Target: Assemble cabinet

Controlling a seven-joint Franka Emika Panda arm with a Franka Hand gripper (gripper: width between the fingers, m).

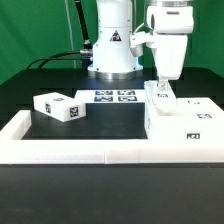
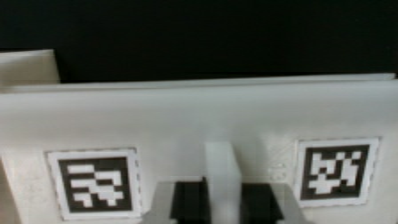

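Note:
The white cabinet body (image 1: 186,120), a boxy part with a small tag on its front, lies at the exterior view's right against the rail. A narrower white panel (image 1: 160,98) stands at its far left corner. My gripper (image 1: 161,84) comes straight down on this panel. In the wrist view the panel (image 2: 196,120) fills the picture with two tags, and its thin middle rib (image 2: 221,170) runs between my dark fingers (image 2: 185,205). The jaws are shut on that rib. A separate white tagged block (image 1: 58,107) lies at the exterior view's left.
A low white border rail (image 1: 100,150) runs along the front and up the exterior view's left side. The marker board (image 1: 110,97) lies flat in front of the robot base (image 1: 112,50). Black cables trail behind the base on the left.

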